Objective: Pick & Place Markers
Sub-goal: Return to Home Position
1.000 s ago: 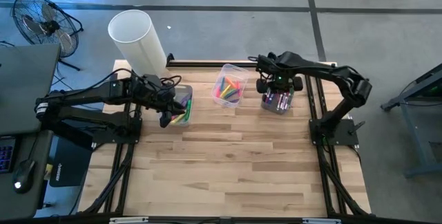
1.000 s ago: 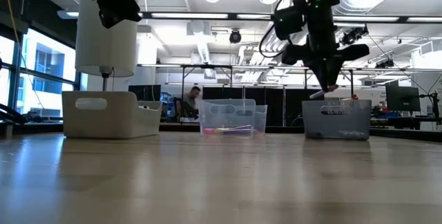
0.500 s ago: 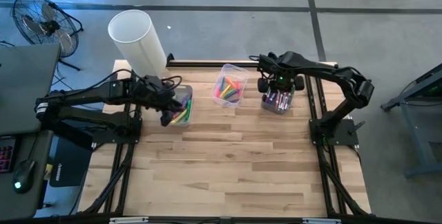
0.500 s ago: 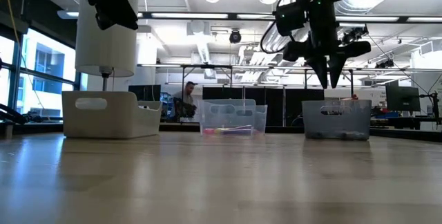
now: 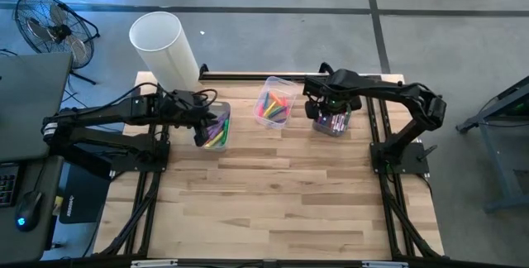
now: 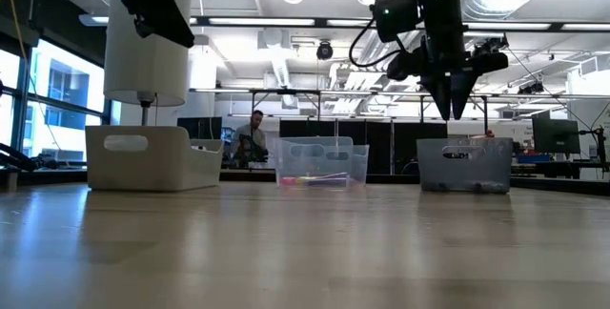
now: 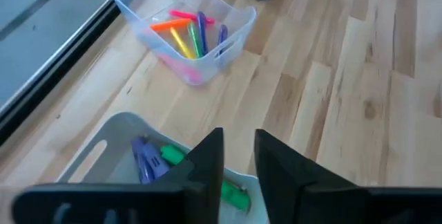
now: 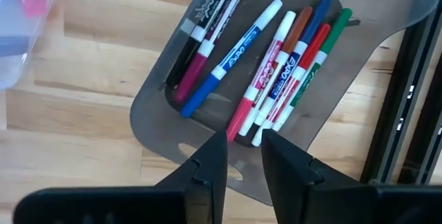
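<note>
The right hand (image 8: 243,148), nearly closed and empty, hangs over the grey bin (image 8: 173,124) of markers (image 8: 266,72). The left hand (image 7: 238,156), also empty, hangs over the white bin (image 7: 103,148). Best to open wider and straddle one marker squarely.

Robotics lab, exposed ceiling ducts (image 6: 286,61), strip lights (image 6: 276,21), monitor (image 6: 551,135), floor fan (image 5: 50,21), person (image 6: 252,137) at workbenches

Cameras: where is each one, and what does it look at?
High: above the table, looking down; both arms show.
Low: tabletop height, looking across at three bins; arms overhead.
Left wrist: on left arm, past left claw, at clear bin.
Right wrist: on right arm, past right claw, at grey bin.
Shared: high also shows clear bin.
</note>
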`<state>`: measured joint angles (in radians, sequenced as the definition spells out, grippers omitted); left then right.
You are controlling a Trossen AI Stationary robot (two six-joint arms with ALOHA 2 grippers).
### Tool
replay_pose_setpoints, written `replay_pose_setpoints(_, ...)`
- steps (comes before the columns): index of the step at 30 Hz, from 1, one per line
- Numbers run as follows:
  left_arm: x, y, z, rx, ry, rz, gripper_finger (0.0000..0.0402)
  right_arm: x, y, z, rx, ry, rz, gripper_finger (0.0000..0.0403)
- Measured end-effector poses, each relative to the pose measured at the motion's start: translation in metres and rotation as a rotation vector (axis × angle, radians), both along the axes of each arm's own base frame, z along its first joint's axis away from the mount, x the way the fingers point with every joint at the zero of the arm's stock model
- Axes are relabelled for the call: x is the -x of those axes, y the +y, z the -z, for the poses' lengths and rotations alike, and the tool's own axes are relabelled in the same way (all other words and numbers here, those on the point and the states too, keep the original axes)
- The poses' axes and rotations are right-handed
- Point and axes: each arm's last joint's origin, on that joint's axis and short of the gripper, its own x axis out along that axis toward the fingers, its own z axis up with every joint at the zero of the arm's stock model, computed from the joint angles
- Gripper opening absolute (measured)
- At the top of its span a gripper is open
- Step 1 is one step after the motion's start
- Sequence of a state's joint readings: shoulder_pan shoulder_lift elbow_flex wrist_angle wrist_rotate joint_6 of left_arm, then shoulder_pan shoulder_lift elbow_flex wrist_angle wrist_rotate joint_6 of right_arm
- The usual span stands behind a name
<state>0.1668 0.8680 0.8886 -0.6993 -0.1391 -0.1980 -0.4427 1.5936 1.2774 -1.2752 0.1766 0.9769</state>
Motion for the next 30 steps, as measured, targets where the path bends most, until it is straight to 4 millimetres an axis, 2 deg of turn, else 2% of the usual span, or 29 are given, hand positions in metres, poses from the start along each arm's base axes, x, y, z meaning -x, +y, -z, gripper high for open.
replay_pose_setpoints(4,0.008,-0.009,0.005,-0.034,-0.055,0.089,0.0030,-0.004,0.007,0.000,0.001,-0.001,-0.022,0.0079)
replay_pose_setpoints(7,0.019,-0.019,0.023,-0.039,-0.146,0.171,0.0005,-0.006,0.013,0.000,0.001,-0.002,-0.045,0.0079)
replay_pose_setpoints(12,0.038,-0.028,0.057,-0.032,-0.276,0.184,0.0006,-0.009,0.020,0.000,-0.010,-0.003,-0.094,0.0079)
replay_pose_setpoints(17,0.058,-0.031,0.078,-0.027,-0.372,0.223,0.0002,-0.015,0.027,0.000,-0.021,-0.033,-0.188,0.0079)
replay_pose_setpoints(22,0.073,-0.032,0.100,-0.014,-0.447,0.261,0.0001,-0.019,0.027,0.000,-0.002,-0.069,-0.200,0.0079)
replay_pose_setpoints(27,0.080,-0.034,0.114,-0.036,-0.632,0.371,0.0001,-0.020,0.026,0.000,0.002,-0.076,-0.217,0.0078)
replay_pose_setpoints(30,0.073,-0.035,0.125,-0.043,-0.682,0.395,0.0000,-0.021,0.026,0.000,0.001,-0.079,-0.217,0.0078)
